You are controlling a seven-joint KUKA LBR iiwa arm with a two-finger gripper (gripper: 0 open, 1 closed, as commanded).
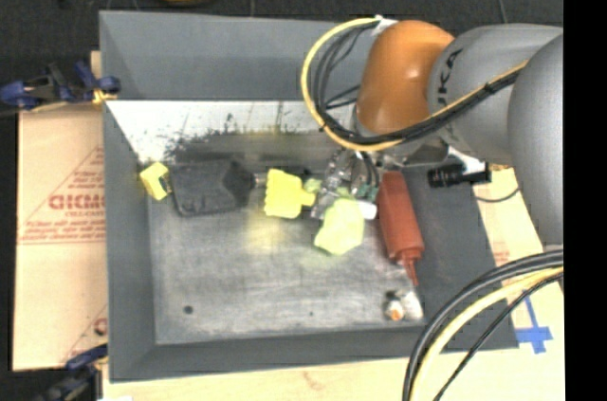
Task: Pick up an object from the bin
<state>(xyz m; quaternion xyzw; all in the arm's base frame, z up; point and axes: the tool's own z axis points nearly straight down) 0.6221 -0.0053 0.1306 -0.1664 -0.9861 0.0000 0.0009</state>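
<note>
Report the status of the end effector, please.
End effector in bin, back right. Pale green piece next to it. Red tool, yellow block close beside.

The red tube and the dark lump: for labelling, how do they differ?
The red tube is long and narrow, at the right of the bin beside the gripper; the dark lump is squat, at the left. The tube is bright, the lump nearly floor-coloured. Both lie on the bin floor.

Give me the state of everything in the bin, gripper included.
gripper: low in the bin, over pale yellow lump.
pale yellow lump: lying loose.
yellow block: loose, left of gripper.
red tube: on its side.
black lump: lying flat.
small yellow piece: at left wall.
</note>
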